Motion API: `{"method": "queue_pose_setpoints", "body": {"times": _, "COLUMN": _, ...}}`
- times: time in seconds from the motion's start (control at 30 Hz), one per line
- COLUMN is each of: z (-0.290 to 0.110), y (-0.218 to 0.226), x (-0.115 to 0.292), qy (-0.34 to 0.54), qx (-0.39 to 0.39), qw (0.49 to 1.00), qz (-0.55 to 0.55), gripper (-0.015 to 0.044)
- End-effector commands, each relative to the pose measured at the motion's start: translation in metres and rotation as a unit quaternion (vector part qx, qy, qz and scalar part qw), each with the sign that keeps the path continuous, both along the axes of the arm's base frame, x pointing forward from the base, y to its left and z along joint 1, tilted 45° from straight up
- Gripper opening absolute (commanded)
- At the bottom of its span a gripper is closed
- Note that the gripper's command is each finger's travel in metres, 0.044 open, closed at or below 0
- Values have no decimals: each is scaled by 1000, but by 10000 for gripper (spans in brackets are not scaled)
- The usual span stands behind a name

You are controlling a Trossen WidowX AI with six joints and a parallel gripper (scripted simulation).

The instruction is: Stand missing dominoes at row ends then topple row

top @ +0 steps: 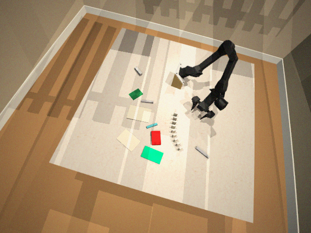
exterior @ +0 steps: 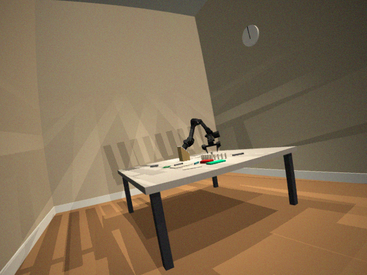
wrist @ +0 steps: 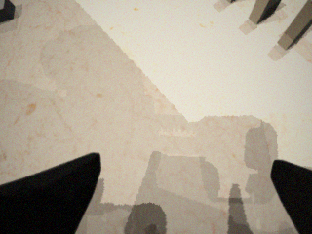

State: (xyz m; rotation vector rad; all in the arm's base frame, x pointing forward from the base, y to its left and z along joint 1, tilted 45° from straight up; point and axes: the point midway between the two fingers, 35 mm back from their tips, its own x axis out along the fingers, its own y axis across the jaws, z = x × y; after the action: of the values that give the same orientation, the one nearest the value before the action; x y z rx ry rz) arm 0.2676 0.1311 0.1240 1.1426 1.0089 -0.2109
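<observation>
A curved row of several pale dominoes (top: 173,126) (exterior: 221,156) stands upright near the middle of the table. Two domino sides and the foot of another show at the top right of the wrist view. My gripper (top: 196,114) (exterior: 212,151) (wrist: 186,165) is wide open and empty, above the table beside the row's arm-side end. A small pale piece (exterior: 211,153) shows behind the row in the exterior view, too small to tell clearly. No loose domino shows in the wrist view or the top view; the gripper hides part of the table there.
A red block (top: 156,138) (exterior: 206,161), a bright green block (top: 151,155) (exterior: 215,162) and a cyan bar (top: 151,125) lie on the row's other side. A grey bar (top: 201,152) (exterior: 238,154) lies on the gripper's side. A tan wedge (top: 177,83) (exterior: 183,153) stands by the arm's base.
</observation>
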Motion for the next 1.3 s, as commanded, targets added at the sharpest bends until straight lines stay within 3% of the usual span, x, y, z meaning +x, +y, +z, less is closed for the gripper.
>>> {"method": "queue_pose_setpoints", "body": {"times": 0.0, "z": 47, "y": -14, "x": -58, "qy": 296, "qx": 247, "qw": 914, "qz": -124, "gripper": 440}}
{"method": "queue_pose_setpoints", "body": {"times": 0.13, "z": 60, "y": -15, "x": -70, "qy": 347, "qx": 289, "qw": 879, "qz": -150, "gripper": 440}}
{"method": "queue_pose_setpoints", "body": {"times": 0.67, "z": 60, "y": -14, "x": -70, "qy": 349, "qx": 291, "qw": 878, "qz": -151, "gripper": 440}}
{"method": "queue_pose_setpoints", "body": {"times": 1.0, "z": 19, "y": 27, "x": -60, "qy": 349, "qx": 292, "qw": 878, "qz": -151, "gripper": 440}}
{"method": "queue_pose_setpoints", "body": {"times": 1.27, "z": 12, "y": 34, "x": -59, "qy": 349, "qx": 293, "qw": 877, "qz": -150, "gripper": 440}}
